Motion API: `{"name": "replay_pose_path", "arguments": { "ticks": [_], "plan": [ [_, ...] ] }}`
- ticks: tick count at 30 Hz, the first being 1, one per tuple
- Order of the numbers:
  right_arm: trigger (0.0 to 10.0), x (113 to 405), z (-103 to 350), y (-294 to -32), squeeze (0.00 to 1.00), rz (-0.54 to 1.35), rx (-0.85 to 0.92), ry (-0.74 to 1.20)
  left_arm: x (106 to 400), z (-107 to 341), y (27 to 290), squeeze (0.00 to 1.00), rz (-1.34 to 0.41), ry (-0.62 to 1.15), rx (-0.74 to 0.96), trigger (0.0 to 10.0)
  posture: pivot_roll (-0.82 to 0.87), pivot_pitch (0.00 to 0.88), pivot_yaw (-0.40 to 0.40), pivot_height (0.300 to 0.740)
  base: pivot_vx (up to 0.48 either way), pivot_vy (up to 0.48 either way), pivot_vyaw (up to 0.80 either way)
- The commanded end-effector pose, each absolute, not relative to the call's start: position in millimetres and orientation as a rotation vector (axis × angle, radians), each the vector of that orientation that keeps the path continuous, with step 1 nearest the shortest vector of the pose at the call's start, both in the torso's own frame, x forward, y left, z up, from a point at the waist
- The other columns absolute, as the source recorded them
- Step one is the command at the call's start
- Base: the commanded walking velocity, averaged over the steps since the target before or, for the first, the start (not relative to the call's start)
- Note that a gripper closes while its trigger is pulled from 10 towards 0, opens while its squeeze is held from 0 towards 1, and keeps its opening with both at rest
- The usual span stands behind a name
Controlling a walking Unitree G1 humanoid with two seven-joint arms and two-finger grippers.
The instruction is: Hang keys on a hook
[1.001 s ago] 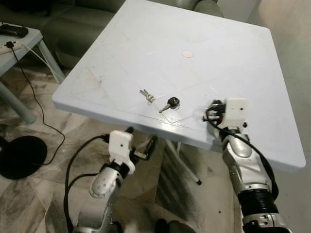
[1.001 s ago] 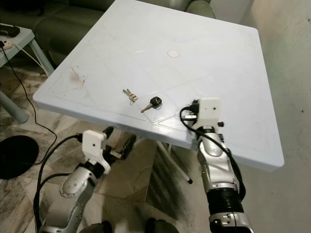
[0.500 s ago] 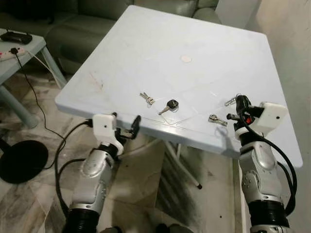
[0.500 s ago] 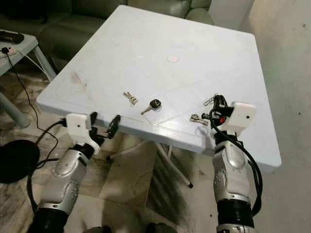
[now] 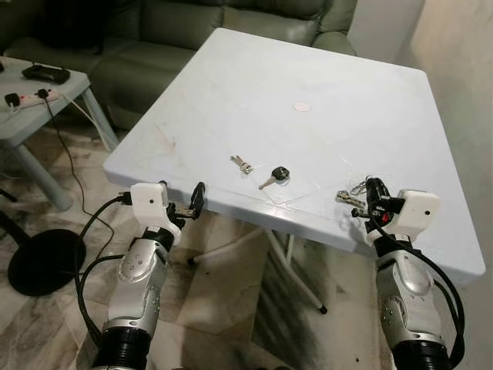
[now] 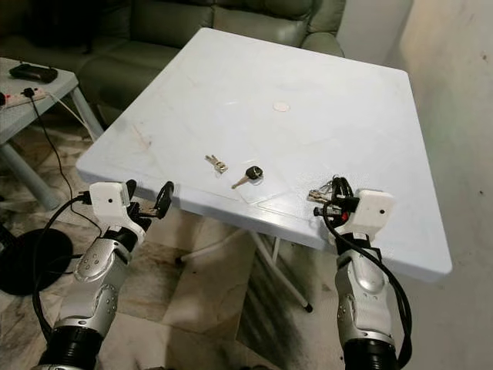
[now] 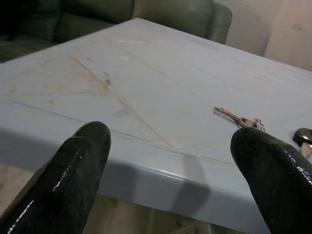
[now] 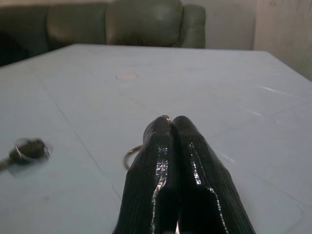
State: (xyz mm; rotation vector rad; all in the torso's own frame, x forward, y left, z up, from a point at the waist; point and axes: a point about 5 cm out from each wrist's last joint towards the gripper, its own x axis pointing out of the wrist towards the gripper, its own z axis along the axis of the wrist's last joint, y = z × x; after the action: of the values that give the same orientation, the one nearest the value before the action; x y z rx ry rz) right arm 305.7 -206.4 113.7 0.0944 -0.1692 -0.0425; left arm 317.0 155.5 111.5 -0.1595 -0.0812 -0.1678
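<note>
Over at the left of the head views, my left gripper (image 5: 189,210) hangs just off the near edge of the table (image 5: 323,69), slightly above tabletop height, fingers (image 7: 85,161) spread wide with nothing between them; I judge it is only parked there, out of the way. Moving toward the middle of the frame, a small pair of silver keys (image 5: 241,163) lies flat on the table, and just to its right a key with a black head (image 5: 275,176), both untouched and well apart from either arm. Further right, near the table's front edge, my right gripper (image 5: 370,202) has its fingers (image 8: 180,165) pressed together on a bunch of keys (image 5: 352,194), the ring (image 8: 130,157) poking out beside the fingertips. I read that pinch as the grasp needed for carrying. I see no hook in these frames, so hanging is not yet done.
</note>
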Motion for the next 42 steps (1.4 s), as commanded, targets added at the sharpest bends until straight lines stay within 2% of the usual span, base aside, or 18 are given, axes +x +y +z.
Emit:
{"name": "replay_pose_path", "arguments": {
  "ticks": [1,13,29,34,42],
  "plan": [
    [10.0,304,113,-209,0.00,-0.053,0.095,-0.171,317,110,157,0.00,-0.160,-0.082,-0.155,10.0,-0.01,0.053,-0.061,0.740,0.000,0.000,0.00],
    [10.0,308,107,-208,0.00,-0.067,-0.012,-0.106,318,105,160,0.00,-0.153,-0.102,-0.165,10.0,-0.02,0.035,-0.062,0.740,0.000,0.000,0.00],
    [10.0,309,105,-190,0.00,-0.020,-0.013,-0.101,317,102,166,0.00,-0.169,-0.094,-0.145,10.0,-0.01,0.029,-0.048,0.740,0.000,0.000,0.00],
    [10.0,309,114,-187,0.00,0.000,0.007,-0.162,316,107,167,0.00,-0.163,-0.119,-0.144,10.0,0.00,0.034,-0.050,0.740,0.000,0.000,0.00],
    [10.0,297,112,-191,0.00,0.034,-0.015,-0.176,298,100,167,0.00,-0.184,-0.119,-0.146,10.0,-0.01,0.046,-0.047,0.740,0.000,0.000,0.00]
  ]
}}
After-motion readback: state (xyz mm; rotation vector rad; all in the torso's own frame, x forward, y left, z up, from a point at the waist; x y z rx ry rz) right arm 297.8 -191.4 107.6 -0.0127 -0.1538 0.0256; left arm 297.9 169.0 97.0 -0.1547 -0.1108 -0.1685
